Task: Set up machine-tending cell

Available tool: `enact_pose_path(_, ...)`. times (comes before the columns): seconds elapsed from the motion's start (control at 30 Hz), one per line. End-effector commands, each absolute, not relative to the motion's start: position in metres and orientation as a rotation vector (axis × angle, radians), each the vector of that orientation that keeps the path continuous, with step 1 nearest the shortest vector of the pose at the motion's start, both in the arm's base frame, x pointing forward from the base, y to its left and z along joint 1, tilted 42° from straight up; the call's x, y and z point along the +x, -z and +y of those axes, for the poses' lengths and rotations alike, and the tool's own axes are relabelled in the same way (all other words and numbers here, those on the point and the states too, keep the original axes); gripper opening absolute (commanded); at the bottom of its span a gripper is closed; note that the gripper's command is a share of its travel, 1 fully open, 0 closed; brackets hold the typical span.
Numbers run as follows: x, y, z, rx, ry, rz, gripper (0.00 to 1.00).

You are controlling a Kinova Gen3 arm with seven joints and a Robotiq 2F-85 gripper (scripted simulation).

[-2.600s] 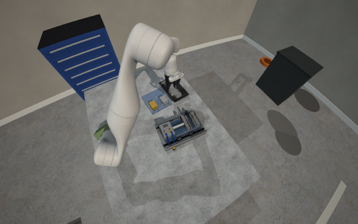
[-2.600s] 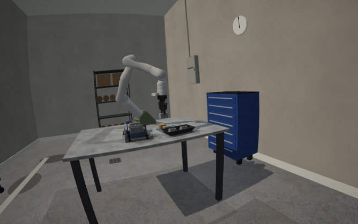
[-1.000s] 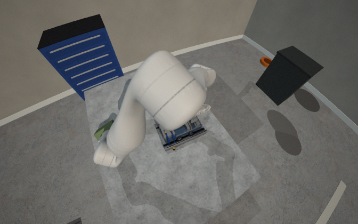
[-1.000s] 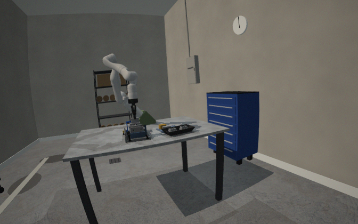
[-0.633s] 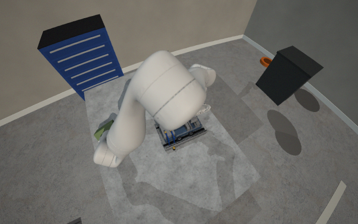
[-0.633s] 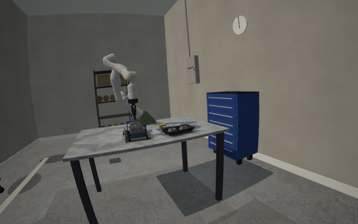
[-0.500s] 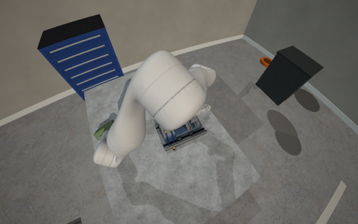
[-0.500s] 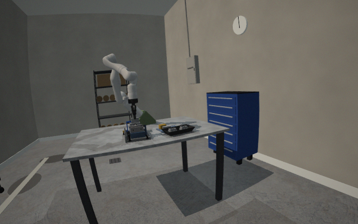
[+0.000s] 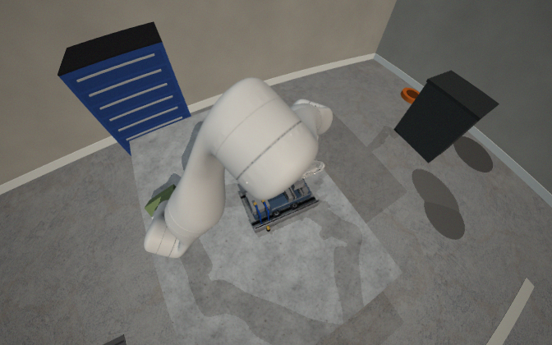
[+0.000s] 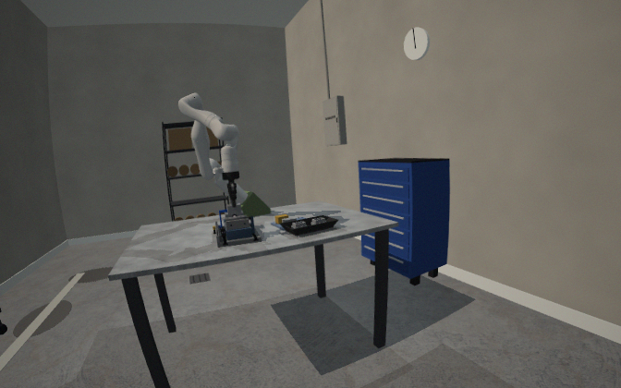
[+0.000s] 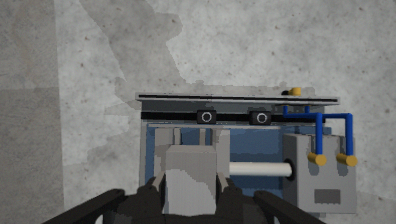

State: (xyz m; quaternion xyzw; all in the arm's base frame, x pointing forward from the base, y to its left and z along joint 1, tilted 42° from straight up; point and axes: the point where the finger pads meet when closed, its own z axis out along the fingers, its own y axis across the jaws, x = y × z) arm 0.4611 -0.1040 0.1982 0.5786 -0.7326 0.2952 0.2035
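In the wrist view my gripper (image 11: 190, 182) is shut on a grey aluminium blank (image 11: 190, 177) and holds it over the left end of the blue vise (image 11: 240, 145). The vise's end block with blue hoses (image 11: 320, 172) is at the right, and a pale rod (image 11: 257, 169) runs from it toward the blank. The blank hides the vise end beneath it. In the exterior view the gripper (image 10: 231, 200) hangs straight down just above the vise (image 10: 236, 230). In the top view the arm hides the gripper; part of the vise (image 9: 280, 204) shows.
The black outfeed tray (image 10: 313, 224) holding grey parts lies right of the vise, with a brass blank (image 10: 280, 219) on the infeed plate between them. A green wedge (image 10: 254, 204) is behind the vise. A blue drawer cabinet (image 10: 404, 216) stands beside the table.
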Motion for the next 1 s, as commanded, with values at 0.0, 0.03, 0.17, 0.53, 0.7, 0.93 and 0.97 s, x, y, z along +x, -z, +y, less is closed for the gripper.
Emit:
enact_pose_path(0.0,0.461,-0.198,-0.104,1.615,-0.824,-2.044,0.0)
enact_pose_path(0.03,0.461,-0.197,-0.105,1.615,-0.824,-2.044,0.0)
enact_pose_path(0.17,0.461,-0.195,-0.106,1.615,-0.824,-2.044,0.0)
enact_pose_path(0.53,0.462,-0.191,-0.111,1.615,-0.824,-2.044,0.0)
enact_pose_path(0.7,0.462,-0.188,-0.113,1.615,-0.824,-2.044,0.0)
enact_pose_path(0.93,0.462,-0.185,-0.116,1.615,-0.824,-2.044,0.0)
enact_pose_path(0.97,0.462,-0.185,-0.116,1.615,-0.824,-2.044,0.0)
